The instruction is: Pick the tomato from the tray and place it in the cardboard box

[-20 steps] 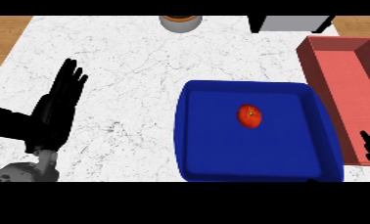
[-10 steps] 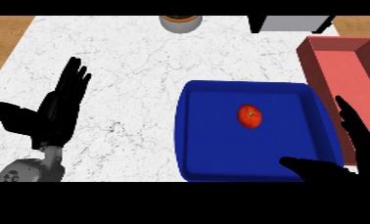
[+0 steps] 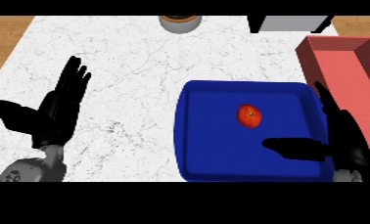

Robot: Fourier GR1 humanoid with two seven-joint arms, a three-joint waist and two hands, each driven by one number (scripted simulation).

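Two black hands, left hand (image 3: 56, 110) and right hand (image 3: 339, 137), each sit on rounded grey forearms.

my counter (image 3: 137, 56): white marble top with grey veining, wood showing past its left and top-right edges. sitting on it: blue tray (image 3: 209, 159) at lower right, rim raised all round. pink box (image 3: 339, 66) at the right edge, just beside the tray's top-right corner, partly cut off by the view. small round grey pot (image 3: 179, 22) with a brown top at the far edge, centre. grey block (image 3: 292, 22) with dark sides at the far edge, right of the pot and well apart from the tray. left half of the top carries nothing that i can see resting on it.
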